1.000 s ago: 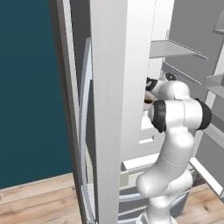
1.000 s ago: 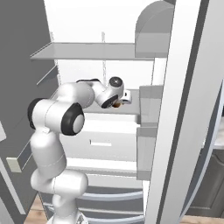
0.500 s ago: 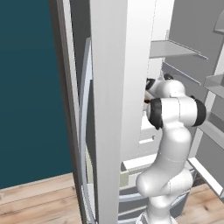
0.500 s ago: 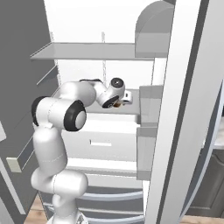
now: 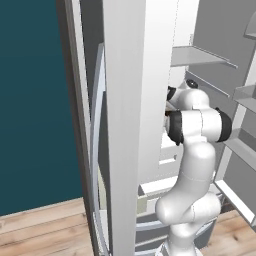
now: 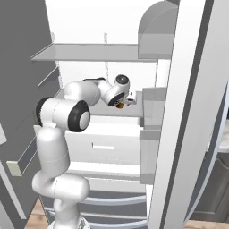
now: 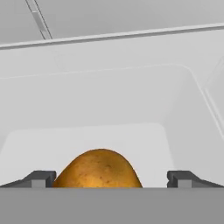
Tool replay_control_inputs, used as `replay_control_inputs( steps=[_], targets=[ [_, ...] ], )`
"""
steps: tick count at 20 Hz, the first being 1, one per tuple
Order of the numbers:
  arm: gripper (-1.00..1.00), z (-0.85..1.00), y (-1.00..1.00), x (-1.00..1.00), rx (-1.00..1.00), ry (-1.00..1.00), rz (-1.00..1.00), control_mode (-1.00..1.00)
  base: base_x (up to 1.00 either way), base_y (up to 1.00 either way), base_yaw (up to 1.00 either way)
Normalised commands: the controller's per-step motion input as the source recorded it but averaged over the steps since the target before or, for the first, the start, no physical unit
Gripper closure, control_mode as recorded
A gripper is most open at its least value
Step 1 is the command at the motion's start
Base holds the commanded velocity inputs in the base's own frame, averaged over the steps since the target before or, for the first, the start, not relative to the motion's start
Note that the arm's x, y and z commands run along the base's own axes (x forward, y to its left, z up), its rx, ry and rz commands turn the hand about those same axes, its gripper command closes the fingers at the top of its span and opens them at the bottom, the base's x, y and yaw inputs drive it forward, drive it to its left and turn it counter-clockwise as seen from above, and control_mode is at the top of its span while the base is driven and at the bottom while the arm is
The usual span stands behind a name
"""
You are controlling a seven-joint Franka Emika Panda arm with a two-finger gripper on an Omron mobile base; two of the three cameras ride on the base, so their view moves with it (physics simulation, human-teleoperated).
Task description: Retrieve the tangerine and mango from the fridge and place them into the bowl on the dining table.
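Inside the open fridge [image 6: 89, 53], a golden-brown oval mango [image 7: 98, 168] lies on a white shelf. My gripper [image 7: 111, 179] is open, with one dark fingertip [image 7: 41, 178] on each side of the fruit and not touching it. From the right base view the gripper [image 6: 121, 102] reaches onto the middle shelf, with the mango [image 6: 120, 106] just under the hand. The tangerine, the bowl and the dining table are out of view.
The fridge's left door [image 5: 125, 100] stands open edge-on close to my arm. The right door [image 6: 188, 112] with its bins [image 6: 150, 134] stands open on the other side. A white drawer [image 6: 107, 145] sits below the shelf and another shelf [image 6: 103, 51] above the hand.
The arm has reached slightly deeper into the fridge towards the mango. The jaws stayed open.
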Motion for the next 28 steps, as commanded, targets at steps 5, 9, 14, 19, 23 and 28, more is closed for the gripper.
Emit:
replay_control_inputs(
  steps=[5,9,14,19,23,28],
  targets=[
    [-1.00,-0.60,0.10,-0.09,0.00,0.06,-0.04,-1.00,0.00,0.00,0.00],
    [-1.00,-0.59,0.08,-0.16,0.00,0.01,-0.04,-1.00,0.00,0.00,0.00],
    [-1.00,-0.63,0.03,-0.39,0.00,0.00,-0.04,-1.00,0.00,0.00,0.00],
    [-1.00,-0.60,0.01,-0.24,0.00,0.00,-0.03,-1.00,0.00,0.00,0.00],
    [1.00,-0.67,0.07,-0.05,0.00,0.00,-0.02,-1.00,0.00,0.00,0.00],
    [1.00,-0.59,0.03,0.00,0.00,0.00,-0.01,-1.00,0.00,0.00,0.00]
  ],
)
